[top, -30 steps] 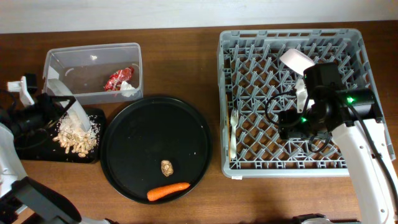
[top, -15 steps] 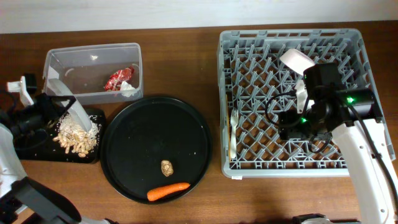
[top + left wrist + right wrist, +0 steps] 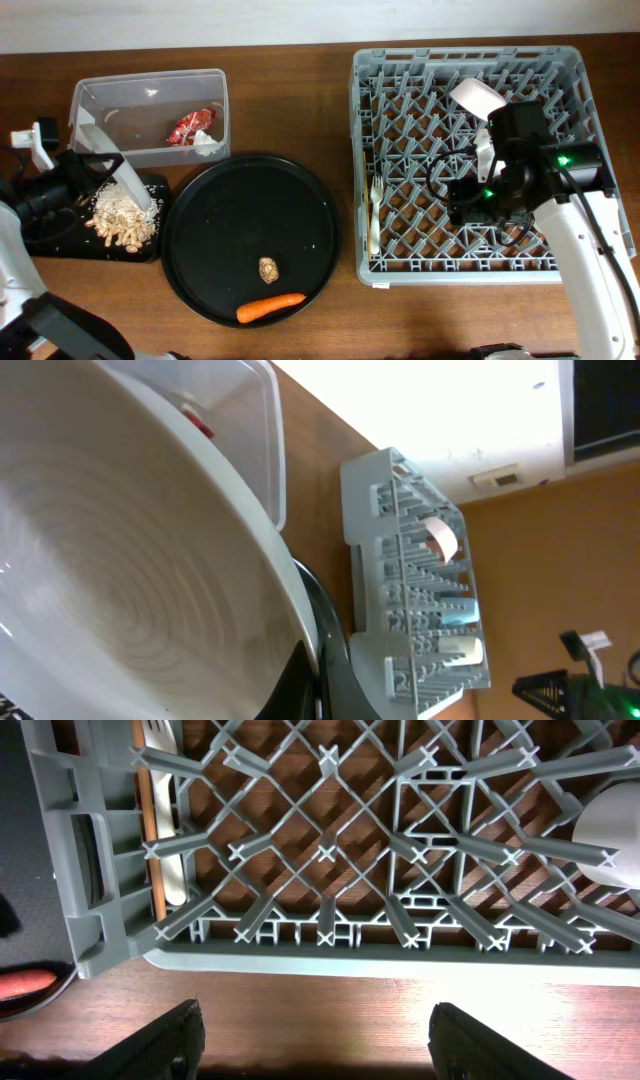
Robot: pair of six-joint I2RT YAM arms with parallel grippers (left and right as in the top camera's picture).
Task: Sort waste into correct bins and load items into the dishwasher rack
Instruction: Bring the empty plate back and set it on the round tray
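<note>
Below the tilted white plate, only overhead shows food scraps.

tub back-left on bench, wrapper inside | shallow tray before it, scraps in it | round tray centre, lump and carrot near front rim | rack right, fork along left wall

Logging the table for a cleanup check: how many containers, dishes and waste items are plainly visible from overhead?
Containers: 4 (clear tub, black rectangular tray, round black tray, dishwasher rack)
Dishes: 3 (white plate, white cup, fork)
Waste: 5 (red wrapper, white tissue, food scraps, brown lump, carrot)
Total: 12; the right arm hides part of the rack.
</note>
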